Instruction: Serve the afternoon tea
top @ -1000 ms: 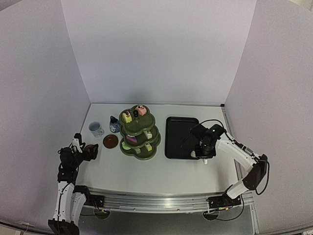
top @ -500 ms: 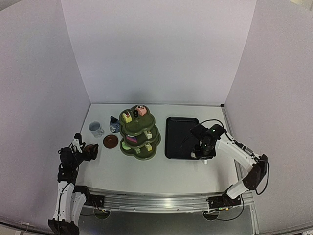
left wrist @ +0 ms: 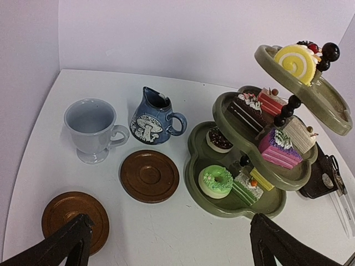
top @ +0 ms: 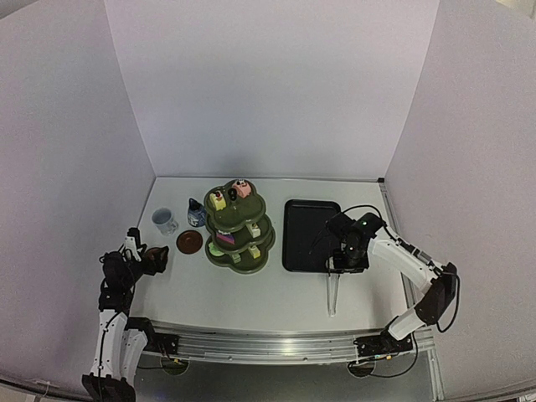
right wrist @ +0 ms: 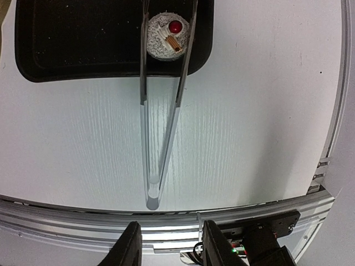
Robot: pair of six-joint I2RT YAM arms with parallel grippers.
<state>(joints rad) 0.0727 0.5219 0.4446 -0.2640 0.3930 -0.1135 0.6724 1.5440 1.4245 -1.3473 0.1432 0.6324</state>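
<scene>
What worried me most was the table edge. The metal tongs lay loose on it with their hinge end close to the near rail, so a clumsy regrasp could, I thought, shove them over. Next was the green three-tier stand, tall and loaded with little cakes. Anything carried in at the wrong height could knock a tier and scatter them.

The black tray held one last round cake, white-topped with a red cherry, sitting between the tongs' tips. A nudge on the handles would likely roll it or push it off the tray lip.

The right gripper hung above the tongs' hinge end with its jaws apart, empty and touching nothing.

The left gripper was spread wide and also empty. It faced the white mug, the blue-and-white pot and two brown coasters. One coaster sat just beside the stand's base. The other coaster lay near one of the gripper's fingers.
</scene>
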